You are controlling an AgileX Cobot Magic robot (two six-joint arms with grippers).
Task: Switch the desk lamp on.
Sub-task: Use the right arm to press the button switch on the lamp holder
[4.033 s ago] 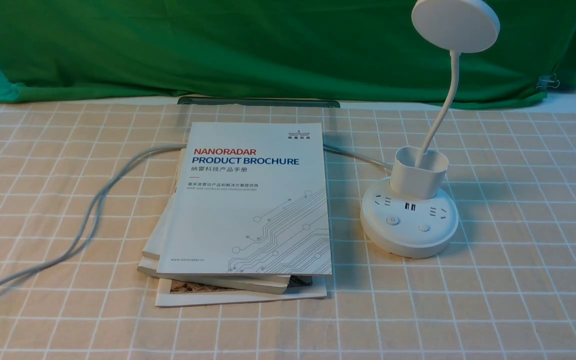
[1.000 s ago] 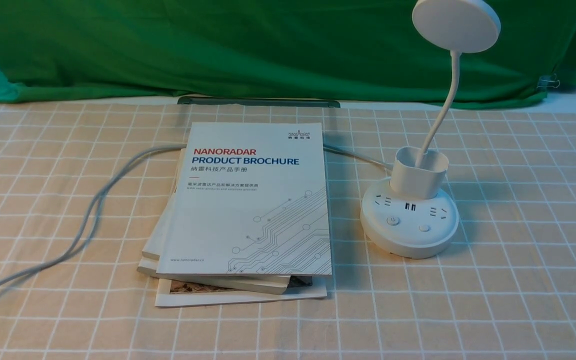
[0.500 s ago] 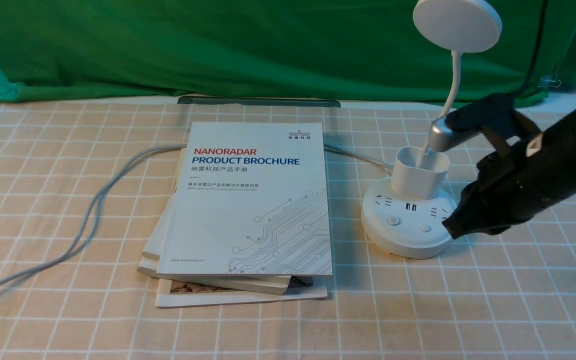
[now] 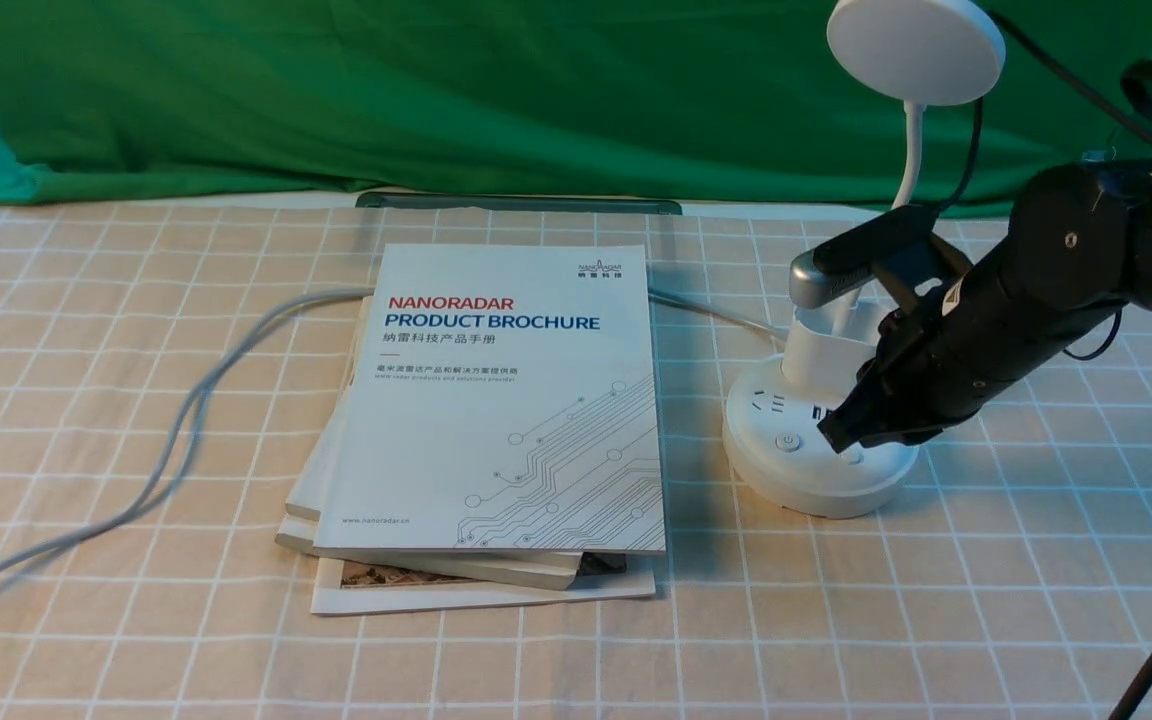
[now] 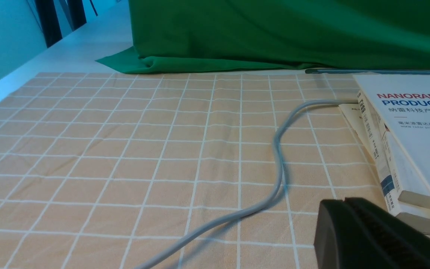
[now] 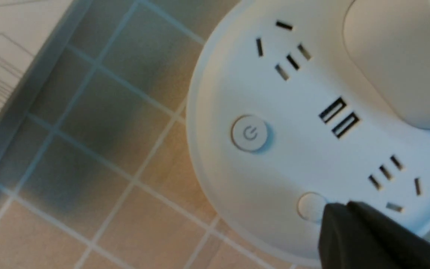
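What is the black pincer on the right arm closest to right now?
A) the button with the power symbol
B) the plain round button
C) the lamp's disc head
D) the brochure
B: in the right wrist view the tip of the right gripper sits at the edge of the plain button on the desk lamp, apart from the power-symbol button.
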